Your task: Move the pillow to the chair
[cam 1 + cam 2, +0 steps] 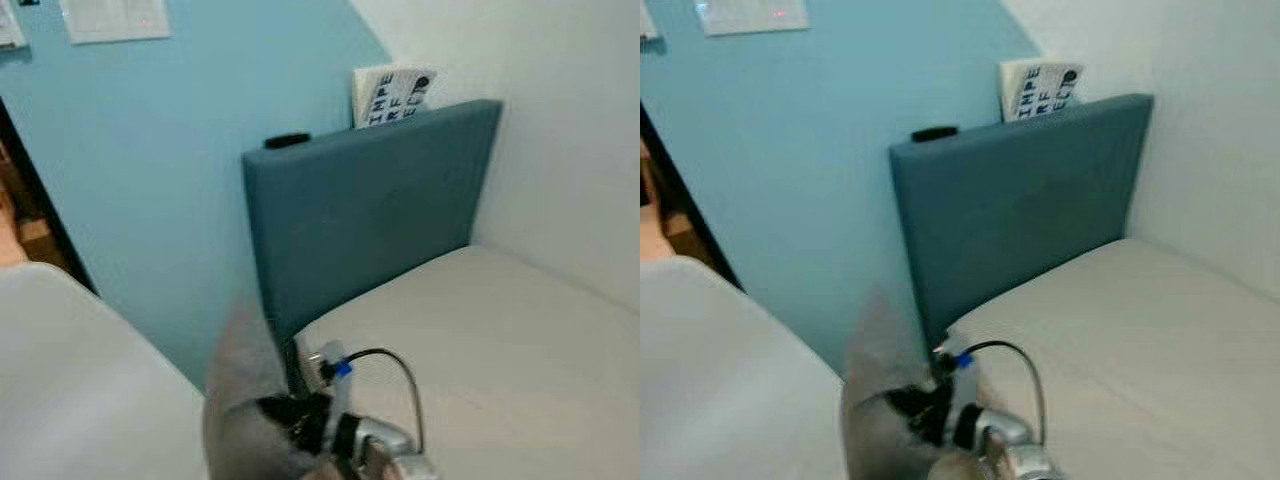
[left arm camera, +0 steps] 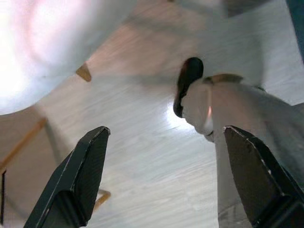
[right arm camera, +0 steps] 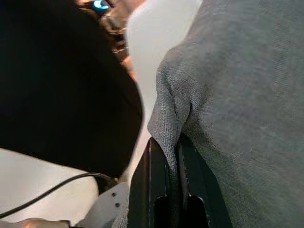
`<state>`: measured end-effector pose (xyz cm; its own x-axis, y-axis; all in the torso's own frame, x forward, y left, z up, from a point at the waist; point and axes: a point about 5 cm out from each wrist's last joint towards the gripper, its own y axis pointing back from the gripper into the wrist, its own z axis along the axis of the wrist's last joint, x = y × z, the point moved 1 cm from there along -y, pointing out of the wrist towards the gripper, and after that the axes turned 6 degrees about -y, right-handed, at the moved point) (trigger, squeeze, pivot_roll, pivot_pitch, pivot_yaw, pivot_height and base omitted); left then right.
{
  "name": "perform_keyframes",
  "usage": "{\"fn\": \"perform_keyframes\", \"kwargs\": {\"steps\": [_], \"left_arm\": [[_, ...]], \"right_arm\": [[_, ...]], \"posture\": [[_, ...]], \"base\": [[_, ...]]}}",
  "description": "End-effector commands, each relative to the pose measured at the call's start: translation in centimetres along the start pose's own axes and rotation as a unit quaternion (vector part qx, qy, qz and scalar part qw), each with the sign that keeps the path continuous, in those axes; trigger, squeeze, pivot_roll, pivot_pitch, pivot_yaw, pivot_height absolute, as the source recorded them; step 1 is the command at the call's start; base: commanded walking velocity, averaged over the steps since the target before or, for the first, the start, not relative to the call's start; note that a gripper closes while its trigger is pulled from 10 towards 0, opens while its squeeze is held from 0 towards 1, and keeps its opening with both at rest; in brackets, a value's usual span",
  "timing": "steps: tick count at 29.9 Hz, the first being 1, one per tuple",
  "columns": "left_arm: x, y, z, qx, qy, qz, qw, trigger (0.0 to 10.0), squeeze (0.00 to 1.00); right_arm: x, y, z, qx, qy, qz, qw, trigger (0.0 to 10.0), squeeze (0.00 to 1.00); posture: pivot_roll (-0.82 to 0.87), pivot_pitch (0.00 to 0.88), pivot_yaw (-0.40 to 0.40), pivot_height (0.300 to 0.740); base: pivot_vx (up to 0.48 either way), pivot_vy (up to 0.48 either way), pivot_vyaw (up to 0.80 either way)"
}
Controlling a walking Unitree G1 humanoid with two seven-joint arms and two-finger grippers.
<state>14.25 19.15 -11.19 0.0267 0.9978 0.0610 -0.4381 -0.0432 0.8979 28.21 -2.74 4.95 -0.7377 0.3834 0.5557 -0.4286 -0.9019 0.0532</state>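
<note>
1. Against a light blue wall (image 1: 180, 170) stands an upholstered teal headboard (image 1: 370, 220), upright at the head edge of a bed with a smooth off-white mattress (image 1: 500, 340) that runs to the white wall (image 1: 570, 120) on the right.
2. On the headboard's top edge lies a small flat black object (image 1: 288, 141), too blurred to identify; behind the headboard's far corner rises a white card with black block lettering (image 1: 392, 95), its lower part hidden by the headboard.
3. Pale switch panels sit high on the blue wall, cut off by the frame.
4. Near the foot of the headboard's left corner, the right hand (image 3: 172, 164) is clamped on the grey woven-fabric pillow (image 3: 237, 104): in the right wrist view a fold of its coarse cloth is pinched between the two black fingers, pressed close together.
5. From the head camera, the pillow (image 1: 245, 400) shows as a soft, blurred grey mass held off the bed, beside the mattress's near corner, with the silver wrist and a looping black cable (image 1: 395, 375) just beside it.
6. A large pale rounded surface (image 1: 80, 380) fills the lower left, out of focus; it is the white chair.
7. Over light wood-grain flooring (image 2: 142, 142), the left hand (image 2: 171, 175) hangs with its fingers spread wide apart and holds nothing.
</note>
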Motion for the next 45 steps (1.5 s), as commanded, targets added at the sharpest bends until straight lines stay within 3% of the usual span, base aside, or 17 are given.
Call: {"fn": "perform_keyframes", "kwargs": {"steps": [1,7,8,18,21,29,34,37,45], "left_arm": [[0.2,0.0,0.1,-0.002,-0.005,0.0,1.0,10.0,0.0],[0.1,0.0,0.2,-0.002,-0.006,-0.003,1.0,10.0,0.0],[0.1,0.0,0.2,-0.003,-0.006,-0.004,1.0,10.0,0.0],[0.0,0.0,0.3,-0.004,-0.009,-0.008,1.0,10.0,0.0],[-0.1,0.0,0.3,-0.004,-0.009,-0.008,1.0,10.0,0.0],[-0.3,-0.1,0.4,-0.005,-0.01,-0.011,1.0,10.0,0.0],[-0.3,-0.1,0.3,-0.005,-0.011,-0.012,1.0,10.0,0.0],[-0.4,-0.1,0.3,-0.005,-0.011,-0.012,1.0,10.0,0.0],[-0.5,0.0,0.2,-0.004,-0.008,-0.014,1.0,10.0,0.0]], "right_arm": [[0.6,-0.1,2.6,-0.051,0.017,0.029,0.998,10.0,0.0],[1.4,-0.2,4.6,-0.081,0.027,0.06,0.995,10.0,0.0],[2.0,-0.2,5.9,-0.1,0.034,0.083,0.991,10.0,0.0],[4.4,0.0,10.3,-0.176,0.039,0.146,0.973,10.0,0.0],[4.4,-0.1,10.3,-0.169,0.048,0.142,0.974,10.0,0.0],[2.8,-0.9,8.3,-0.108,0.07,0.065,0.99,10.0,0.0],[2.4,-1.0,8.0,-0.097,0.074,0.042,0.992,10.0,0.0],[1.2,-1.1,7.5,-0.075,0.083,-0.01,0.994,10.0,0.0],[0.7,-1.2,7.1,-0.067,0.093,-0.024,0.993,10.0,0.0]], "posture": [[-0.08,0.019,0.023,0.74],[-0.08,0.018,0.025,0.74],[-0.08,0.017,0.022,0.74],[-0.08,0.009,0.015,0.74],[-0.08,0.004,0.011,0.74],[-0.08,0.0,0.004,0.74],[-0.08,0.001,0.004,0.74],[-0.08,0.003,0.004,0.74],[-0.07,0.009,0.005,0.74]], "base": [[0.0,0.0,0.8],[0.0,0.0,0.8],[0.0,0.0,0.8],[0.0,0.0,0.8],[0.0,0.0,0.8],[0.0,0.0,0.8],[0.0,0.0,0.8],[0.0,0.0,0.8],[0.0,0.0,0.8]]}}
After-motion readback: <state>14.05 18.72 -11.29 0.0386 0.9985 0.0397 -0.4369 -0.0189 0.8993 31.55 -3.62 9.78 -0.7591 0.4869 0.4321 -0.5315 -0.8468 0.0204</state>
